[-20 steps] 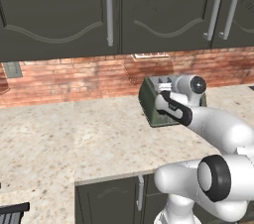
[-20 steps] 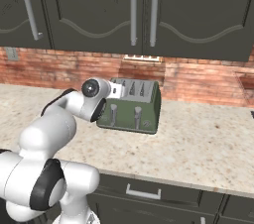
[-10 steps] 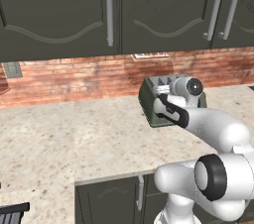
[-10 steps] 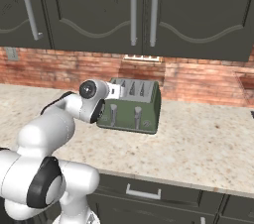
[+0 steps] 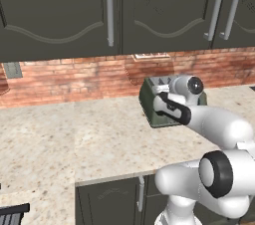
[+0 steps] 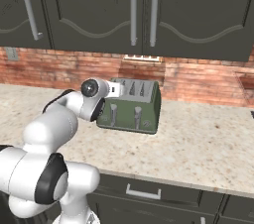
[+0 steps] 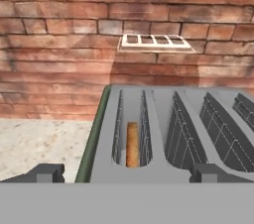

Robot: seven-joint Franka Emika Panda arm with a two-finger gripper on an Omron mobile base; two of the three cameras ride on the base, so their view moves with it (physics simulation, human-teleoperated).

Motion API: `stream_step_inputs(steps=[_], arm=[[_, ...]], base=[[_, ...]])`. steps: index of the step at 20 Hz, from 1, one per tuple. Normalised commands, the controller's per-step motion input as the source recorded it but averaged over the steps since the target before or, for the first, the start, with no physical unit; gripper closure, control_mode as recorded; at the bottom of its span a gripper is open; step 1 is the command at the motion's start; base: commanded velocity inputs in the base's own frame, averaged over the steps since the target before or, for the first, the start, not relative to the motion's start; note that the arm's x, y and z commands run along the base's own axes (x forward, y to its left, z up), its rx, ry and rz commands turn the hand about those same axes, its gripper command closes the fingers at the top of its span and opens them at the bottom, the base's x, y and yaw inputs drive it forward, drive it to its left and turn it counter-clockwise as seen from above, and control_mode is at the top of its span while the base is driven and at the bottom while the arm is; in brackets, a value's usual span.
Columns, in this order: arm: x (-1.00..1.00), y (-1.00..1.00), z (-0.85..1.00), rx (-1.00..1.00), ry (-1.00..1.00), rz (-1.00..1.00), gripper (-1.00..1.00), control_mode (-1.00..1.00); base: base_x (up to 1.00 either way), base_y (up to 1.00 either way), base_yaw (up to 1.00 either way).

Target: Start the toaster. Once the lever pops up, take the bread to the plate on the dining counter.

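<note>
The dark olive-green toaster (image 6: pixel 131 108) stands on the wall counter against the brick wall, with two pale levers (image 6: pixel 113 111) on its front face. My arm partly covers the toaster (image 5: pixel 154 112) in the left base view. In the hand view its silvery slotted top (image 7: pixel 163 129) lies just below, and the brown bread (image 7: pixel 132 144) sits deep in the leftmost slot. My gripper (image 7: pixel 126 173) hovers open over the toaster's end, one fingertip (image 7: pixel 47 172) on each side. The hand (image 6: pixel 115 89) is level with the toaster's top. The plate and the dining counter are out of view.
A white wall outlet (image 7: pixel 155 43) is set in the brick wall right behind the toaster. Dark cabinets (image 6: pixel 134 10) hang above. The speckled wall counter (image 5: pixel 74 134) stretches left and right of the toaster. A grey switch plate (image 5: pixel 12 69) is on the far left wall.
The hand has shifted only slightly at the toaster's end. The toaster and the bread have not moved.
</note>
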Motion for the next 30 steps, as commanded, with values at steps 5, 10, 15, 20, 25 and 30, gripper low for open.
stream_step_inputs(steps=[5,10,15,20,25,30], arm=[[0.03,0.00,0.00,0.00,0.00,0.10,-1.00,-1.00],[0.01,-0.08,0.00,0.00,0.00,0.02,-1.00,-1.00],[0.01,-0.02,0.00,0.00,0.00,0.00,-1.00,-1.00],[0.01,0.00,0.00,0.00,0.00,-0.03,-1.00,-1.00],[0.00,0.00,0.00,0.00,0.00,-0.03,-1.00,-1.00],[0.00,0.00,0.00,0.00,0.00,-0.01,-1.00,-1.00]], base=[[0.00,0.00,0.00],[0.00,0.00,0.00],[0.00,0.00,0.00],[0.00,0.00,0.00],[0.00,0.00,0.00],[0.00,0.00,0.00]])
